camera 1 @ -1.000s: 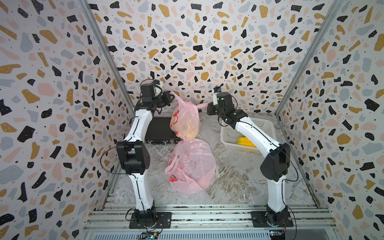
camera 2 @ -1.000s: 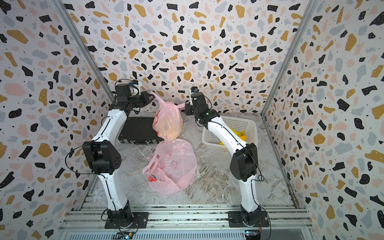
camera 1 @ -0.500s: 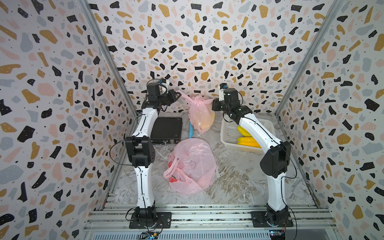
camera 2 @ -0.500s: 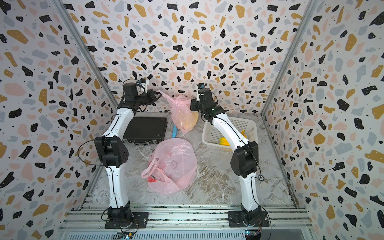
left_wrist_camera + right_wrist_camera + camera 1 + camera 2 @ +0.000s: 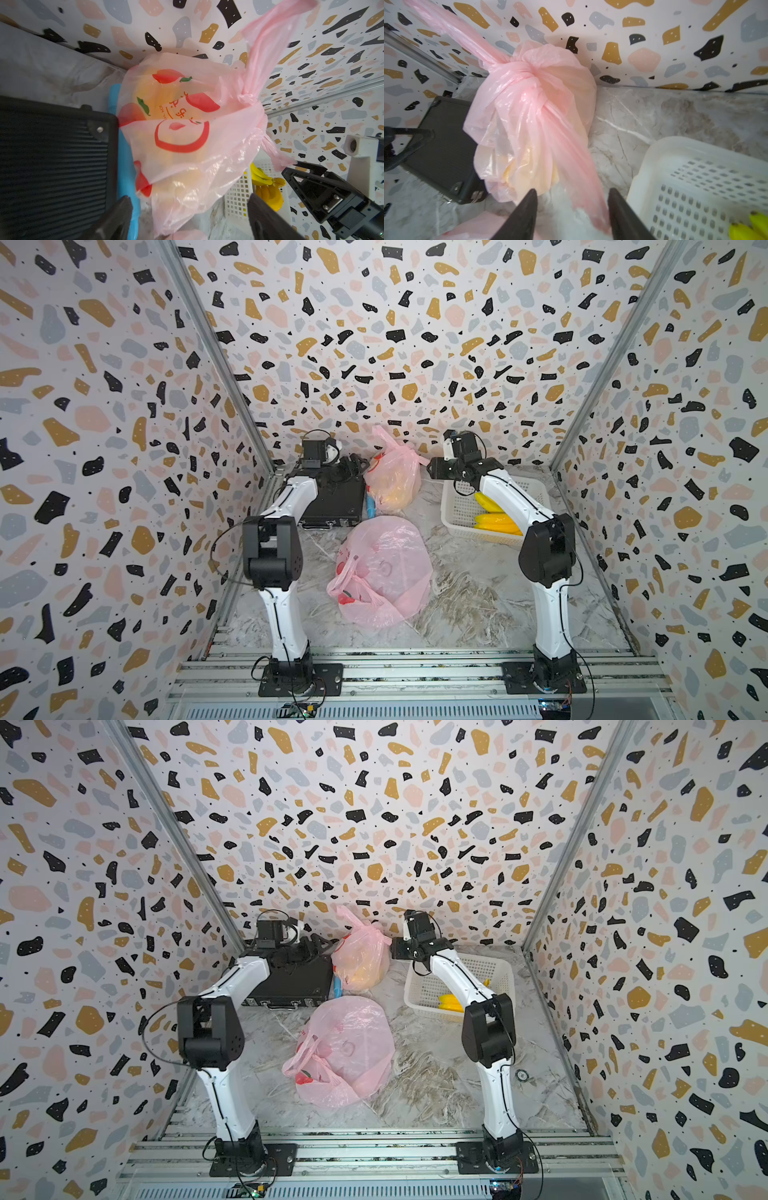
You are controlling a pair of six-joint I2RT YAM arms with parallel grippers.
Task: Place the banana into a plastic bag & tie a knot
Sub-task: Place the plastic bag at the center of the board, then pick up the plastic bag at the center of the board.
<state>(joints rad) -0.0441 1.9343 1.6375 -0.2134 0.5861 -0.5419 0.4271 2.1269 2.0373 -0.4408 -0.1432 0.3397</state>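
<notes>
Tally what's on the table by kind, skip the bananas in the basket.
Pink plastic bags: 2, a knotted bag and a loose bag
Black case: 1
White basket: 1
Blue tube: 1
Total: 5

The pink plastic bag sits at the back of the counter, close to the rear wall, bulging and roughly upright. It is thin and translucent, printed with red peaches and green leaves. Its mouth is drawn shut in a tight knot. One handle tail sticks up from the knot and the other stretches out sideways. The banana shows through the film as a blurred yellow mass low inside. A slack spare pink bag lies mid-counter, apart from the knotted one, handles loose.
</notes>
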